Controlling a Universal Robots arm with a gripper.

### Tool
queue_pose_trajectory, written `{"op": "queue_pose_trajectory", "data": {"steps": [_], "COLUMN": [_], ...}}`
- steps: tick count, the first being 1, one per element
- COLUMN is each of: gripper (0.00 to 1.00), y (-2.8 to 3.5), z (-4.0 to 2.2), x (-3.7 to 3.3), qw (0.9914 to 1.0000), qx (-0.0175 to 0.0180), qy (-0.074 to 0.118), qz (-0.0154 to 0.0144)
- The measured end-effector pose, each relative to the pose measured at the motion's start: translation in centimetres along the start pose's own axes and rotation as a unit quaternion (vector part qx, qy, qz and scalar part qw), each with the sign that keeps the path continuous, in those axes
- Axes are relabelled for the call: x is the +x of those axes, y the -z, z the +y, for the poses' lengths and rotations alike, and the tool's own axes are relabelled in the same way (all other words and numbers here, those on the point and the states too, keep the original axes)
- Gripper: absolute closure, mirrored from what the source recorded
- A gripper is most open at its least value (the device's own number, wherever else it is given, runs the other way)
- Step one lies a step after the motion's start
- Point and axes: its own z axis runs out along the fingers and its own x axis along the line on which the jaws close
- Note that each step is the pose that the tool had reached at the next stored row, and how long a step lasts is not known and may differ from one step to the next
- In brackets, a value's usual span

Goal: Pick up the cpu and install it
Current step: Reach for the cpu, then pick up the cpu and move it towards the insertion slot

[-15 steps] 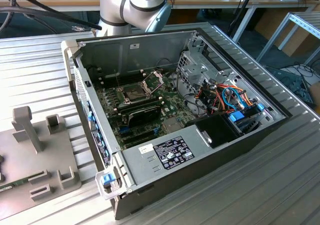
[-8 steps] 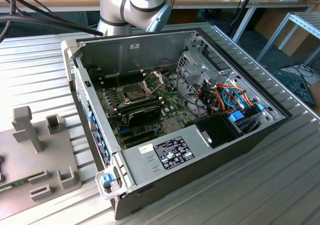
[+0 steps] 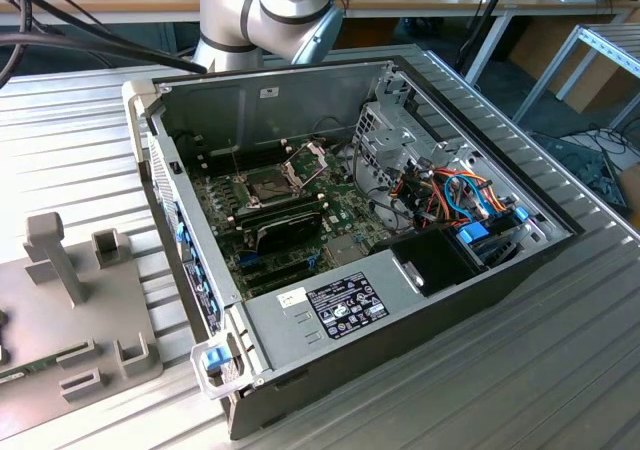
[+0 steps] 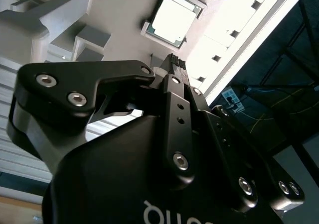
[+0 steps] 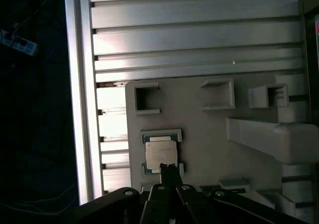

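The cpu (image 5: 160,153), a small square chip with a silver-grey top, lies flat in a shallow seat of the grey fixture plate (image 5: 209,134); it is also in the second wrist view (image 4: 173,17). My gripper (image 5: 168,167) hovers over the chip's edge with its two black fingers pressed together, shut on nothing; the same narrow tip (image 4: 174,59) points toward the chip with a gap between them. In the exterior view the open computer case (image 3: 400,300) holds the green motherboard (image 3: 300,232), whose socket (image 3: 268,185) has its metal frame (image 3: 310,156) hinged up.
The fixture plate (image 3: 90,370) lies at the exterior view's left on the slatted aluminium table (image 3: 520,370), with a tall grey post (image 3: 52,255) and small pockets. The table's edge (image 5: 79,109) runs close to the chip. Cables (image 3: 450,195) and a drive cage (image 3: 385,135) crowd the case.
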Motion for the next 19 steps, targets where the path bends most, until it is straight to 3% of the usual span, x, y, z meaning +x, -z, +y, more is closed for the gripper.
{"op": "queue_pose_trajectory", "data": {"steps": [6,19], "gripper": [0.89,0.89], "y": [-0.09,-0.08], "z": [0.00,0.00], "x": [0.01,0.00], "qw": [1.00000,0.99999], "qx": [0.0030,0.0037], "qy": [0.000,0.000], "qz": [0.0003,0.0002]}}
